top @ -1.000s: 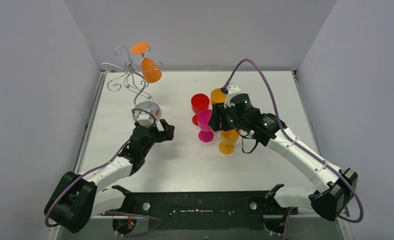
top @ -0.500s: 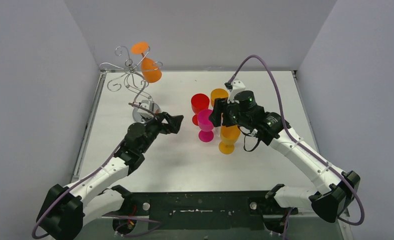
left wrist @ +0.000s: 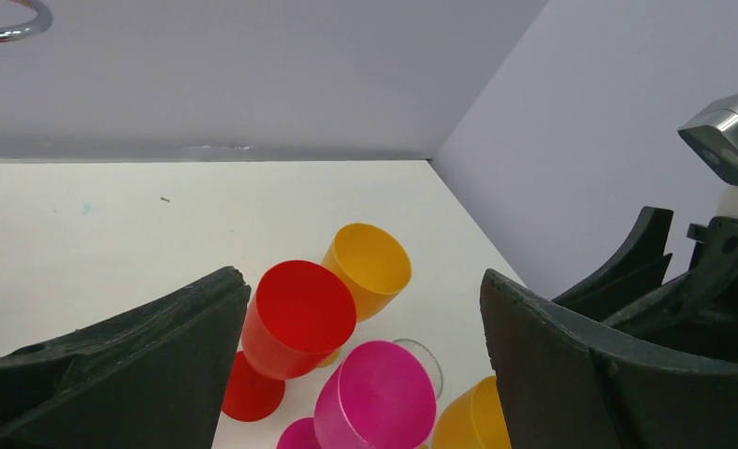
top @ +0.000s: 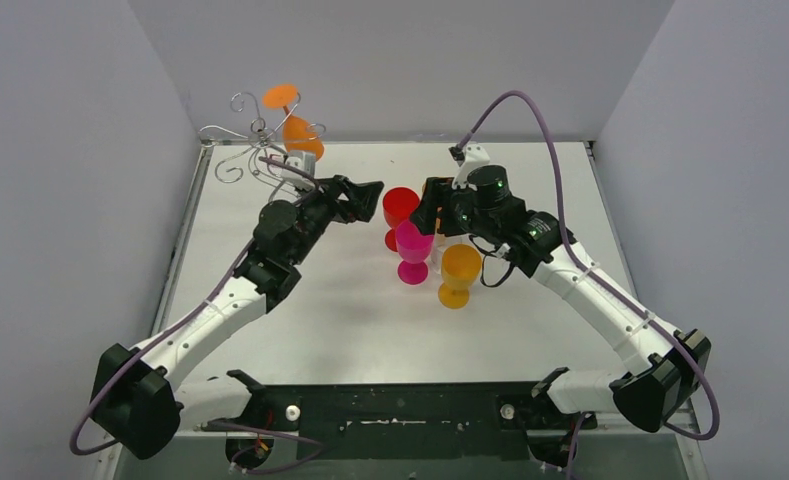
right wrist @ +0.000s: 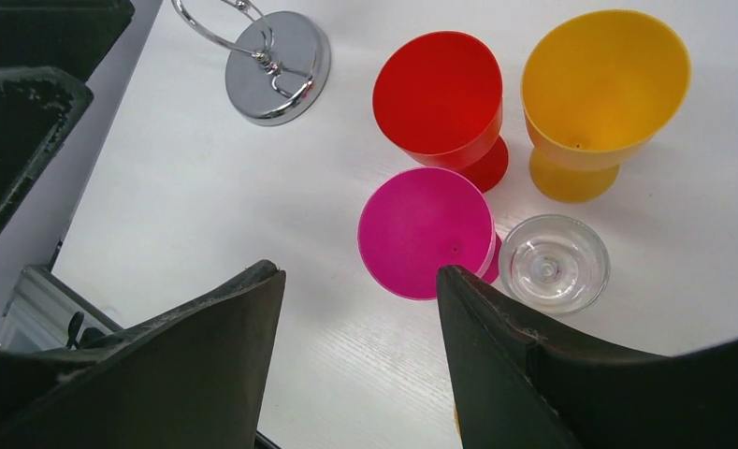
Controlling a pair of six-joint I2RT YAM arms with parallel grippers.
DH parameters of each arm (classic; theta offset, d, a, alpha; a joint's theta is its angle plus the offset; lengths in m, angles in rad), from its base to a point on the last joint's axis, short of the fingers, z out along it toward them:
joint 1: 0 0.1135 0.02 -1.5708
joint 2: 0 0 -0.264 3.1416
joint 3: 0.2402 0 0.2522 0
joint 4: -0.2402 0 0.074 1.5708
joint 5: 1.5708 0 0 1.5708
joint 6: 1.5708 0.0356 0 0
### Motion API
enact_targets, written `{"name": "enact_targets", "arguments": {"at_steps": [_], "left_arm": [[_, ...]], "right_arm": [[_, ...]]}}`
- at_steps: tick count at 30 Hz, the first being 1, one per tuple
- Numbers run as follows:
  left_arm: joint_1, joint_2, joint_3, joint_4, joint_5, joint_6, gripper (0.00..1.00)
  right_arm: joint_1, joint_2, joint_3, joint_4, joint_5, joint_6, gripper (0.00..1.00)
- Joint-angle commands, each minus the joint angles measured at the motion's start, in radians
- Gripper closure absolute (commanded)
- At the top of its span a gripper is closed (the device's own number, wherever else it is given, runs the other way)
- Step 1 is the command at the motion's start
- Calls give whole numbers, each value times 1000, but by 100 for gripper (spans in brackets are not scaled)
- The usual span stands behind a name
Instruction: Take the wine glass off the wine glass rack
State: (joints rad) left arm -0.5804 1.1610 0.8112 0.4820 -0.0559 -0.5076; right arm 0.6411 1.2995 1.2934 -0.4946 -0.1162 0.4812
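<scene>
**Left hand [top: 367, 192] released, empty**

Jaws wide, nothing between, raised over desk [top: 370, 330] just right of wine glass rack [top: 232, 140]. Right hand [right wrist: 360, 276] also spread, empty, above cluster of red cup [top: 400, 204], pink cup [top: 413, 243], yellow cup [right wrist: 603, 84], clear glass [right wrist: 554, 262]. Orange wine glass [top: 302, 138] hanging foot-up on rack's scroll arms, far-left corner, touched by neither hand. Rack's shiny round base standing on desk near red cup.

My left gripper [top: 362, 189] swings up from the rack [top: 253, 140] foot toward the red glass [top: 401, 207]. My right gripper [top: 425, 214] pulls back off the front orange glass [top: 460, 268], with its jaws standing wider.
</scene>
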Motion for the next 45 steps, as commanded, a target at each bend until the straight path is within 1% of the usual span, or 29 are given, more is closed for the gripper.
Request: {"name": "enact_targets", "arguments": {"at_steps": [1, 6, 10, 13, 17, 23, 28, 32, 37, 45], "left_arm": [[-21, 43, 102, -97, -19, 44, 8], [-40, 86, 207, -217, -98, 90, 8], [-65, 137, 340, -366, -208, 176, 9], [-65, 167, 395, -419, -269, 220, 9], [-63, 211, 480, -478, -300, 268, 9], [-40, 275, 585, -619, -324, 306, 9], [26, 281, 617, -702, -283, 279, 10], [72, 246, 596, -695, -249, 271, 10], [101, 211, 583, -731, -230, 272, 10], [132, 114, 514, -788, -206, 278, 10]], "right_arm": [[-10, -60, -14, 37, 45, 16, 38], [-14, -63, -26, 34, 42, 24, 38], [-14, -59, -31, 31, 31, 32, 38], [-14, -60, -37, 31, 26, 37, 38], [-14, -64, -48, 31, 22, 43, 38], [-15, -69, -53, 24, 23, 45, 38], [-16, -77, -62, 24, 28, 45, 37], [-15, -77, -71, 29, 27, 48, 37], [-15, -71, -77, 29, 18, 50, 37], [-16, -69, -81, 31, 15, 50, 37]]}}
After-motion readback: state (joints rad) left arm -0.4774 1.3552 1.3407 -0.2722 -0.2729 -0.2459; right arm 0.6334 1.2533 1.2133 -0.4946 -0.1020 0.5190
